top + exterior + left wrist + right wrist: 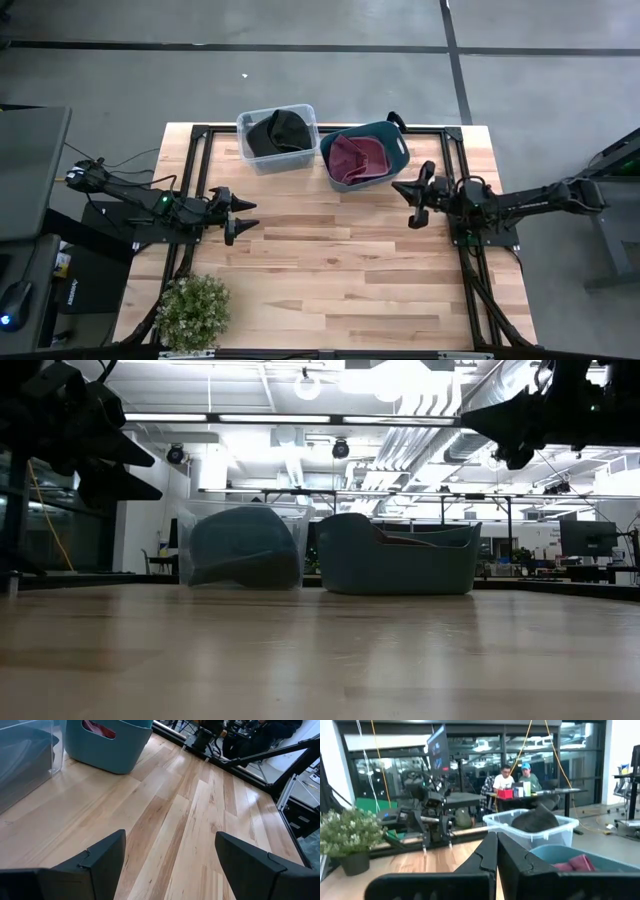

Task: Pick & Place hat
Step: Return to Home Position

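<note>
A dark hat (280,130) lies inside a clear plastic bin (250,158) at the table's far edge; in the low view the dark hat (243,545) shows through the bin's wall. Beside it, a teal basket (396,150) holds a maroon hat (355,158). My left gripper (248,215) hovers open over the table's left side, fingers pointing right; the left wrist view shows the left gripper (170,845) spread wide over bare wood. My right gripper (400,188) hangs shut near the basket's right front; the right wrist view shows the right gripper (496,840) shut, pointing toward bin and basket.
A small potted plant (193,310) stands at the near left corner of the wooden table (340,270). Black frame rails (200,135) run along the table's sides. Two people (515,779) sit at a desk in the room beyond.
</note>
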Motion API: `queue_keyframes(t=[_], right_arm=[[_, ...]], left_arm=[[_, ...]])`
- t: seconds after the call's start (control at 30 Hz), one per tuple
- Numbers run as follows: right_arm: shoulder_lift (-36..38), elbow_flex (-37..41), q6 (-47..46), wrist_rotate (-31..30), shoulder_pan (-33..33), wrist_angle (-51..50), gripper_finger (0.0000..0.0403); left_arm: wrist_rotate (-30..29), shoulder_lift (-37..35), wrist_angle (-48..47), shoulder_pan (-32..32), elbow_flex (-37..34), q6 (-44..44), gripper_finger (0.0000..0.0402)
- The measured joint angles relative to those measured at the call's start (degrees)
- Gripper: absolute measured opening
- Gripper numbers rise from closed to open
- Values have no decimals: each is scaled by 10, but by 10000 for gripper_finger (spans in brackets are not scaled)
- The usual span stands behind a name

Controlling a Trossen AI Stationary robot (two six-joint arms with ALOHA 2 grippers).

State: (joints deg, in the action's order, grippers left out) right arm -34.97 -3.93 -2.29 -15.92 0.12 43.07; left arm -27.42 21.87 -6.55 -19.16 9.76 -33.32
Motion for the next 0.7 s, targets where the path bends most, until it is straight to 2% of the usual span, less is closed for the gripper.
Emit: queue_keyframes(t=[0.2, 0.43, 0.7], right_arm=[[66, 0, 17, -1, 0, -21, 0], [175, 0, -19, -22, 1, -176, 0], [262, 0, -9, -56, 23, -247, 0]], left_arm=[[0, 0, 0, 0, 0, 0, 292], [0, 0, 0, 0, 0, 0, 292], [0, 0, 0, 0, 0, 0, 292]])
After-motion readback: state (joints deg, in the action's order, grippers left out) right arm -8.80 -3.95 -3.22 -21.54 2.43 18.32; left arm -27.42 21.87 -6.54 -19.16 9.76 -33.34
